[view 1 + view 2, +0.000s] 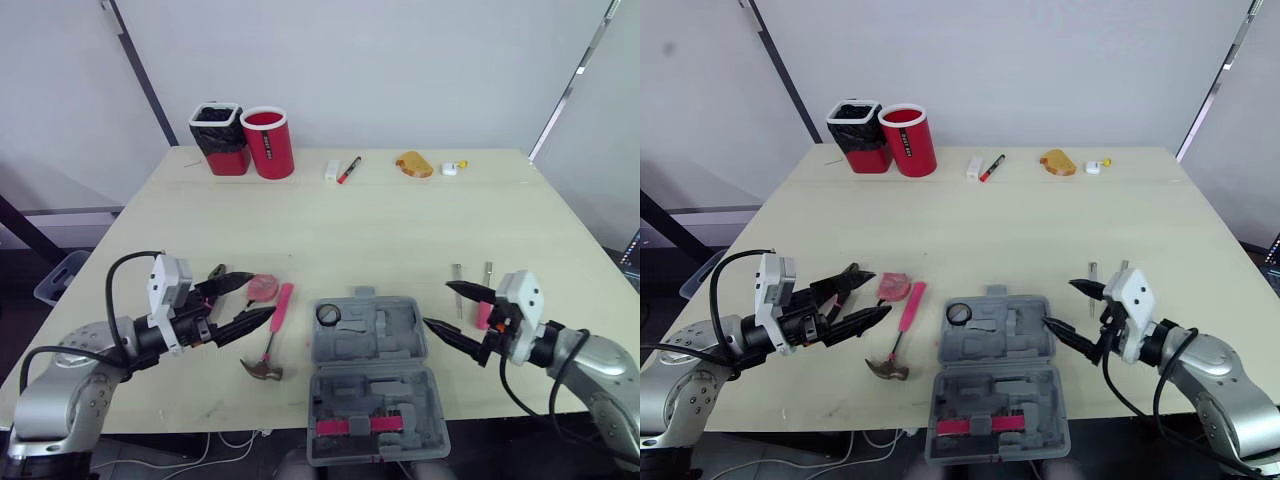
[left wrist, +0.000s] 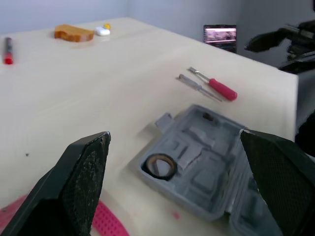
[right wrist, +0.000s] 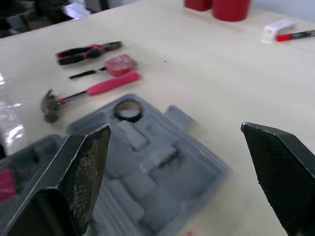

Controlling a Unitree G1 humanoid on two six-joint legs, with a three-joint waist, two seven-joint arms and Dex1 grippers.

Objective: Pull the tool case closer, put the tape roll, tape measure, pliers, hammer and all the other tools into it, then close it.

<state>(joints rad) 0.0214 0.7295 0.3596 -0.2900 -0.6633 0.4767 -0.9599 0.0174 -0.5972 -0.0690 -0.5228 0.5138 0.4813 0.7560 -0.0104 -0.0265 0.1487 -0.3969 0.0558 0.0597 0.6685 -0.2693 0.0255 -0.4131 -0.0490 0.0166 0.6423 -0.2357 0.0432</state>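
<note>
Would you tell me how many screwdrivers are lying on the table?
2. A slim grey screwdriver and a red-handled screwdriver lie side by side right of the tool case, by the right end effector. More may be hidden.

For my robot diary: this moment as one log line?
grey plastic tool case open, black tape roll inside; pink-handled hammer outside; left gripper open; right gripper open

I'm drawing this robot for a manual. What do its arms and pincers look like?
Both arms have smooth silver-grey shells, the left arm and right arm alike. A white boxy block sits at each wrist, with black cables looping from it. The left pincer and right pincer each have two black fingers tapering to points, with grainy inner faces.
</note>
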